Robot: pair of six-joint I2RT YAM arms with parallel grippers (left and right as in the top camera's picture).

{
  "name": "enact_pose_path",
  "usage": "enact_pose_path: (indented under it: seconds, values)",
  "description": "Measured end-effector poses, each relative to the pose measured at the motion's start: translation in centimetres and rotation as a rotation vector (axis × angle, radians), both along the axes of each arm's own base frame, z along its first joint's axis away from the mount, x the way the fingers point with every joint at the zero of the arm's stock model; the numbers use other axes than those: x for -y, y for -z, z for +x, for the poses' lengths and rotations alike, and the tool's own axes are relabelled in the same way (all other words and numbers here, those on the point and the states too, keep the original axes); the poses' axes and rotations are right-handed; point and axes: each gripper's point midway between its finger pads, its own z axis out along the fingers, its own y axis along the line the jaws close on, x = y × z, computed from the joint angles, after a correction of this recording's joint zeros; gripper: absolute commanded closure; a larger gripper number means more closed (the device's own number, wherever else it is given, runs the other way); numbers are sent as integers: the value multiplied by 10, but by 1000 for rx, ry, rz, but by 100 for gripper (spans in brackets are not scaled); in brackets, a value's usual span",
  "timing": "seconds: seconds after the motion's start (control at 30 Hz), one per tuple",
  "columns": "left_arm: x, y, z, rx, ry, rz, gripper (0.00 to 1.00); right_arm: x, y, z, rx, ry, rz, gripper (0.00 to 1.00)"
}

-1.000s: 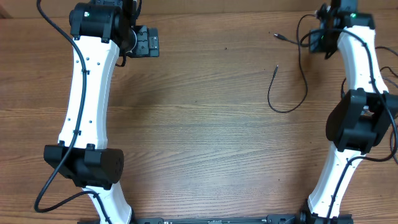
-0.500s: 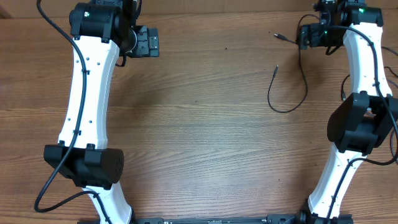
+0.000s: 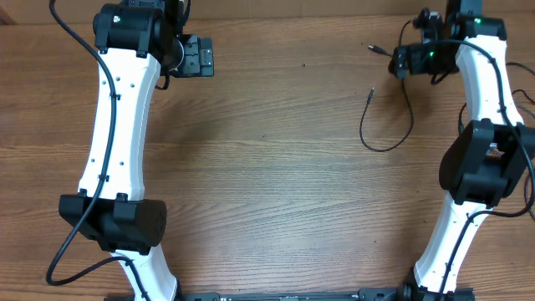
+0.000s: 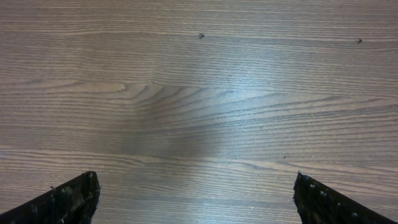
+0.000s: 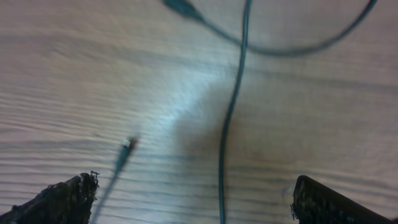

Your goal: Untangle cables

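while left end effector (image 4: 194,182) gapes wide over desk (image 4: 199,93), holding nothing, right end effector (image 5: 194,180) likewise spread wide, empty, touching nothing. thin black cables (image 5: 231,112) lie loose on desk beneath it, far right side; small plug (image 5: 127,144) between cable and one finger.

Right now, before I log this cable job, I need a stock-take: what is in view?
thin black cables with small plugs: number unclear, two plug ends show; black; far right of the table, loosely looped
brown wooden table: one; brown; under everything
left arm: one; white and black; left side
right arm: one; white and black; right side
left gripper: one; black; open, over bare wood
right gripper: one; black; open, above the cables
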Motion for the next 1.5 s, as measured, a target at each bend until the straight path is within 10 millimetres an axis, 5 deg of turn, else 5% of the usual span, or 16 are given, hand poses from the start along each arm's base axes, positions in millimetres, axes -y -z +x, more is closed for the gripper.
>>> enact_pose_path:
  seconds: [0.2, 0.6, 0.77, 1.5]
  values:
    - [0, 0, 0, 0, 0, 0, 0, 11, 34, -13, -70, 23, -60, 0]
    - [0, 0, 0, 0, 0, 0, 1, 19, 69, -29, -137, 31, -196, 5]
    - [0, 0, 0, 0, 0, 0, 1, 10, 75, -27, -132, 13, -234, 21]
    - [0, 0, 0, 0, 0, 0, 0, 3, 85, -29, -143, -6, -217, 38]
